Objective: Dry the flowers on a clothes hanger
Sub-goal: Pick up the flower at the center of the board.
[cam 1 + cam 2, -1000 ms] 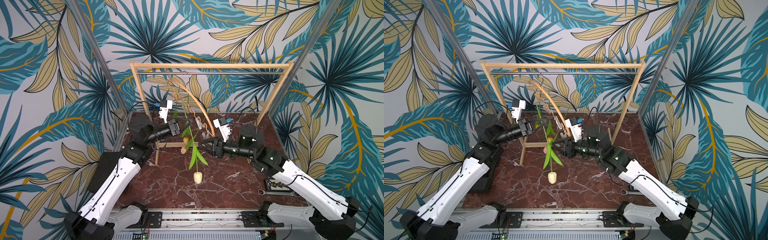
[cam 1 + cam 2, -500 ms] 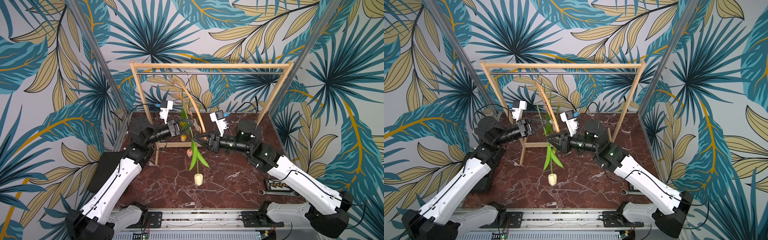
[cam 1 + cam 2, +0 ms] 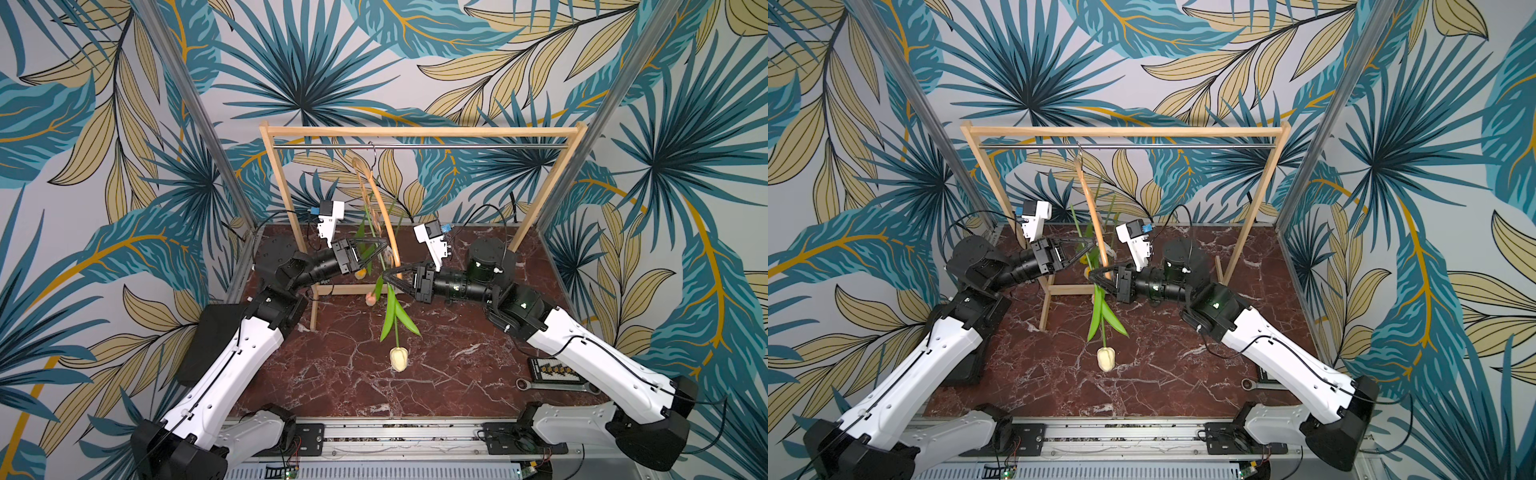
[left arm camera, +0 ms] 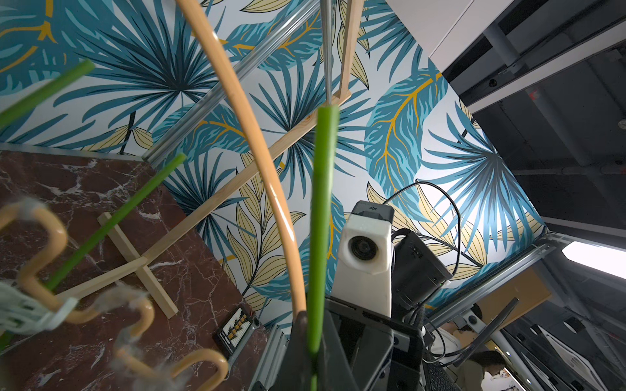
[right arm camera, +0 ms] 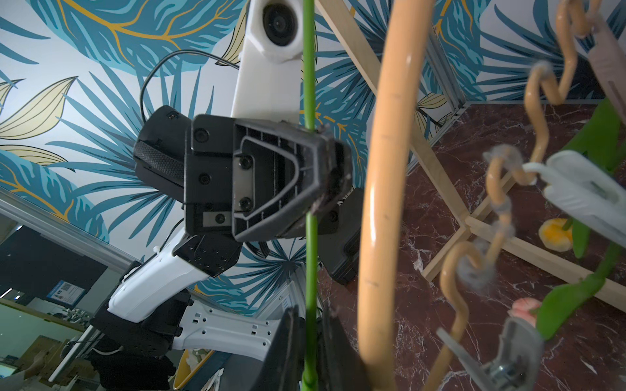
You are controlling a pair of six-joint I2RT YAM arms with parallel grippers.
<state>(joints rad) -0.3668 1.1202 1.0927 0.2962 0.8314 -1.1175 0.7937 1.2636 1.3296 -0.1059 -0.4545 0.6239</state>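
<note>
A cream-white tulip (image 3: 399,359) (image 3: 1106,358) hangs head down over the marble floor on a long green stem (image 4: 321,210) (image 5: 310,264). My left gripper (image 3: 384,245) (image 3: 1090,243) (image 4: 313,338) is shut on the upper stem. Just below it, my right gripper (image 3: 386,275) (image 3: 1094,274) (image 5: 310,338) is closing on the same stem. Both are right beside the clothes hanger (image 3: 384,208) (image 3: 1094,216) (image 4: 250,135) (image 5: 386,169), which hangs by its hook from the rail. Its wavy bar (image 5: 501,210) carries white clips (image 5: 582,193). A yellow head (image 5: 555,235) and a pink head (image 3: 371,298) (image 5: 525,306) hang below it.
The wooden rack (image 3: 415,132) (image 3: 1125,132) with a metal rail spans the back, its feet on the marble. A wrench (image 3: 540,384) and a black bit box (image 3: 555,370) lie at the front right. Patterned walls close in on three sides.
My right gripper has moved left to the hanging stem and its jaws are closing around it. My left gripper has stayed in place, still holding the stem.
</note>
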